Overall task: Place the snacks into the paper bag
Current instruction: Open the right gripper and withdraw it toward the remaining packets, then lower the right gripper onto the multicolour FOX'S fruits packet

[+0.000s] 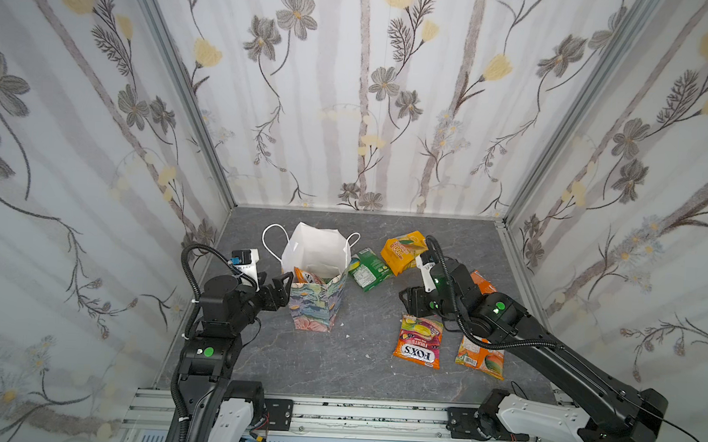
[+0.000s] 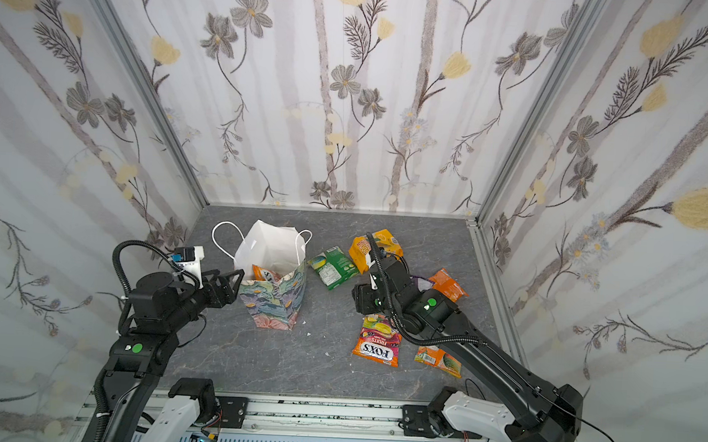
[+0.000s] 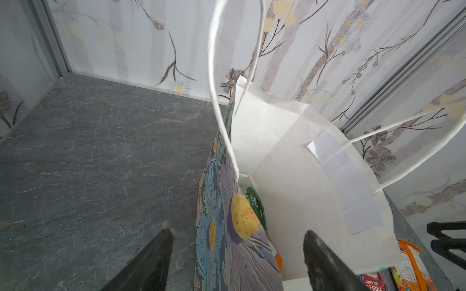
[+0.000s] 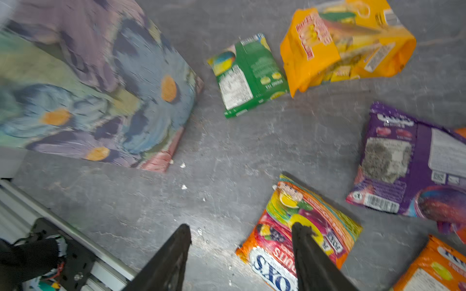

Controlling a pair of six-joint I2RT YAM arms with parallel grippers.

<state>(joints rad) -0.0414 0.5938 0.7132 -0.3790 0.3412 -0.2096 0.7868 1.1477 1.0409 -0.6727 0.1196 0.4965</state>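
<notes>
The paper bag [image 1: 318, 307] [image 2: 273, 305] stands upright with its mouth wide. Inside it show an orange packet [image 1: 305, 275] and a green one [image 3: 254, 206]. My left gripper [image 1: 281, 287] [image 3: 238, 233] is open and beside the bag's left wall [image 3: 227, 252], both fingers outside, neither pressing it. On the table lie loose snacks: a FOX'S packet [image 1: 418, 342] [image 4: 272, 239], a green one [image 1: 368, 269] [image 4: 248, 75], a yellow-orange one [image 1: 403, 249] [image 4: 340, 45], a purple one [image 4: 408, 163] and two orange ones [image 1: 482, 285] [image 1: 480, 357]. My right gripper [image 1: 408, 302] [image 4: 242, 226] hangs open and empty above the FOX'S packet's edge.
Floral walls enclose the grey stone tabletop [image 1: 353, 355] on three sides. A metal rail [image 1: 354, 417] runs along the front edge. The bag's two white cord handles [image 1: 270, 242] [image 1: 353, 240] loop out to either side. Small white crumbs [image 4: 182, 165] lie near the bag's base.
</notes>
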